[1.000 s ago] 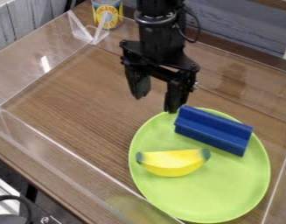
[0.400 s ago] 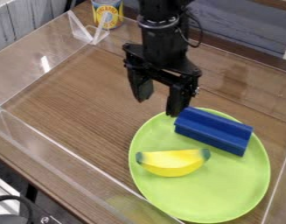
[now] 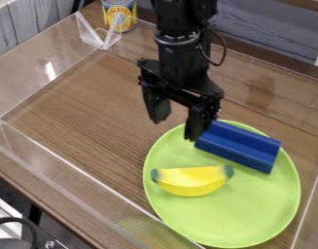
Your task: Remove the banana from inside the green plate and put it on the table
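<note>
Yellow banana [image 3: 193,180] lay in the plate [image 3: 259,219], toward its near-left rim, with the block [image 3: 236,144] at the far side. Above the plate's far-left edge, the gripper [image 3: 177,116] pointed down at the table [image 3: 84,107], jaws open, holding nothing.

The banana [image 3: 193,180] was seen lying inside the plate [image 3: 259,220], near its left rim, with a blue block [image 3: 236,145] behind it on the same plate. The gripper [image 3: 178,114] was held above the counter [image 3: 84,107], pointing down at the plate's far edge, its jaws spread wide and empty.
</note>
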`<state>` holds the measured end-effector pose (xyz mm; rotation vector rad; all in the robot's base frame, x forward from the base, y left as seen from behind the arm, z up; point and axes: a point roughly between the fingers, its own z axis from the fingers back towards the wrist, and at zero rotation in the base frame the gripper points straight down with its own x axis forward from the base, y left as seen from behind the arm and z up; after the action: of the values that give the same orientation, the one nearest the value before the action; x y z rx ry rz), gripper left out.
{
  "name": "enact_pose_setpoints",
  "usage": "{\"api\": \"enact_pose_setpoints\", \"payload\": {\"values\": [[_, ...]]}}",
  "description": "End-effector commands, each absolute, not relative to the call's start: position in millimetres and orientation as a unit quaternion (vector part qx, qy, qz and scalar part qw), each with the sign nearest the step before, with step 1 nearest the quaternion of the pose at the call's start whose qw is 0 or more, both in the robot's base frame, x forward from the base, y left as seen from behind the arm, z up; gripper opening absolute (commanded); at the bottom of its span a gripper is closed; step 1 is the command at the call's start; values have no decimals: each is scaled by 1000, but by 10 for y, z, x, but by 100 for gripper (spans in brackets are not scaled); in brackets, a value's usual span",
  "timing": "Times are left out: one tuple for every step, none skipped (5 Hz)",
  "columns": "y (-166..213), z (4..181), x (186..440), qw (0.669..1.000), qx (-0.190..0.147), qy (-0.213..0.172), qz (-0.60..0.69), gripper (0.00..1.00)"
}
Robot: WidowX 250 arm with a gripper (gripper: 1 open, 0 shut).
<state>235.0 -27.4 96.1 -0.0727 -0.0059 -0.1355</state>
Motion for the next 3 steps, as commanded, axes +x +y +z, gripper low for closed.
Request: {"api": "enact_pose_setpoints", "payload": {"values": [[-313,964,2339,996,-36,-9,-75,100],[-342,914,2306,996,-37,-4,-82,100],[-370,853,2284,995,-38,0,-89,100]]}}
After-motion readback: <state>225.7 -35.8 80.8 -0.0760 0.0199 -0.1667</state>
